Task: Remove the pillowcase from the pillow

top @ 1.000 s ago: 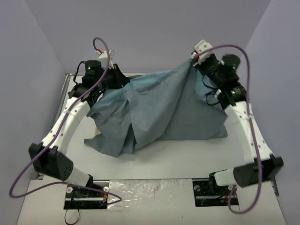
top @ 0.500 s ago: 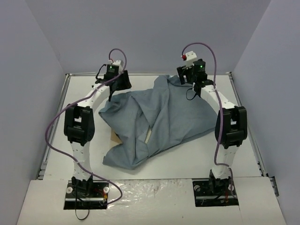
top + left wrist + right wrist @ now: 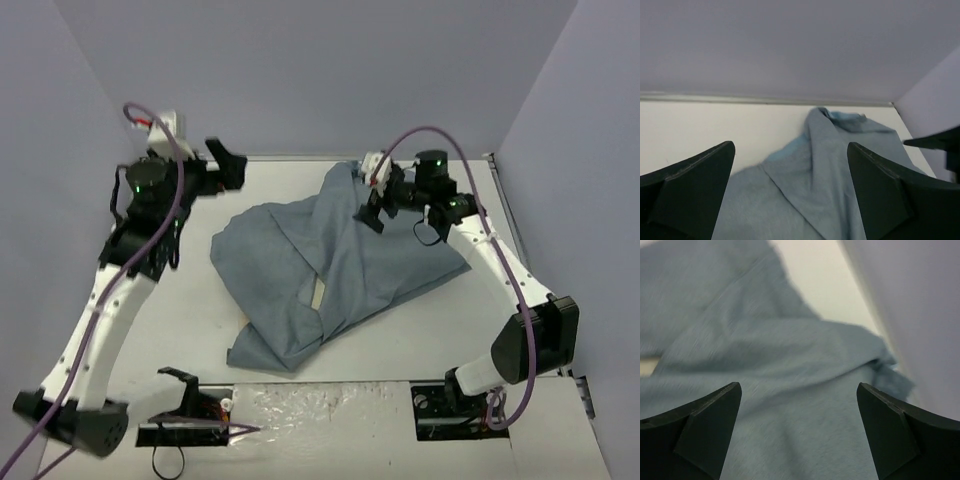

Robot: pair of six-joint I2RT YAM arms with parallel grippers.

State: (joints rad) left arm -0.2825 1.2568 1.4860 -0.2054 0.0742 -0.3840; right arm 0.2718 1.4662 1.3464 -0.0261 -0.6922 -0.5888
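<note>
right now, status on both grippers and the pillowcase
Left gripper open, off the pillowcase. Right gripper open above it, holding nothing. Pillowcase heaped grey-blue side out on table, cream sliver of pillow showing. Nothing in the way.

**Desk:** Where does the pillowcase sit?

**Operator:** I have the pillowcase (image 3: 330, 265) heaped on the middle of the table (image 3: 180, 300). One end reaches the far edge and another trails toward the near left.

**Desk:** And the arms?

**Operator:** The left gripper (image 3: 228, 168) is off the heap's far left corner, apart from the cloth and over bare table. The right gripper (image 3: 380, 205) hangs over the far right part of the heap, near its far end.

**Desk:** Anything in the folds?

**Operator:** A narrow strip (image 3: 317, 295) lies between two folds near the middle. I can't tell what it is.
</note>
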